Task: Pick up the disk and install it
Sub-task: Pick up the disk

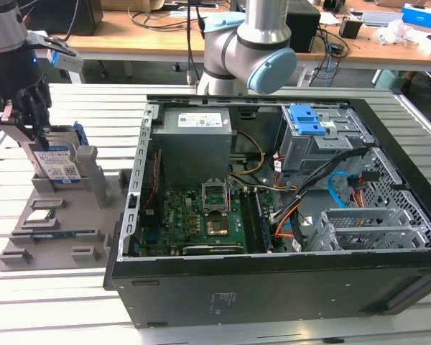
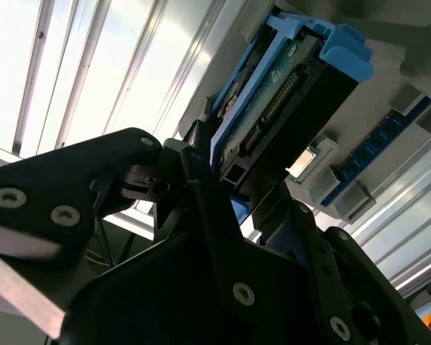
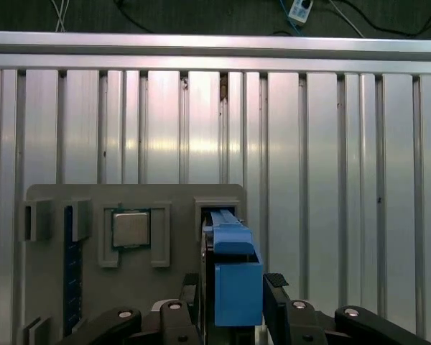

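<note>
Open computer case (image 1: 273,295) beside grey holder (image 1: 77,215) on slatted table (image 1: 57,305)

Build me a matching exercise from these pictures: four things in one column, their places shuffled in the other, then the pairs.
Things:
1. disk
2. square chip
3. blue latch
4. green circuit board

Places:
a. on top of the grey metal drive cage
b. lying flat on the floor of the open computer case
c. standing on edge in a slot of the grey holder
d. lying flat in a square recess of the grey holder

Pairs: 1-c, 2-d, 3-a, 4-b
</note>
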`<action>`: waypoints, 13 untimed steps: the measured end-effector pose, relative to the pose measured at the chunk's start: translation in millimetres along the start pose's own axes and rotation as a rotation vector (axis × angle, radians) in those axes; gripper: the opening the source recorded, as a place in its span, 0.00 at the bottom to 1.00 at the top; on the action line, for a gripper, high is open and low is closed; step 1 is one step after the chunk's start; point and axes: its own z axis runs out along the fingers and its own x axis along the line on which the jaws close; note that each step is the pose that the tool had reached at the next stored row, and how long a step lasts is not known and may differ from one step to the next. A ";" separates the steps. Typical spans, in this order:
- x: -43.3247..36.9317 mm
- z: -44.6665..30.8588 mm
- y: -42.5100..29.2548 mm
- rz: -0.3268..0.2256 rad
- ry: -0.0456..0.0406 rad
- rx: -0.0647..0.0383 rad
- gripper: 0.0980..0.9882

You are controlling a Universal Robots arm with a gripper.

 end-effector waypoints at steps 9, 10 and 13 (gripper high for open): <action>0.2 9.9 -4.3 0.000 0.0004 0.000 0.43; 0.2 9.9 -4.5 0.000 0.0006 0.000 0.43; 0.2 9.9 -4.6 0.000 0.0007 0.000 0.43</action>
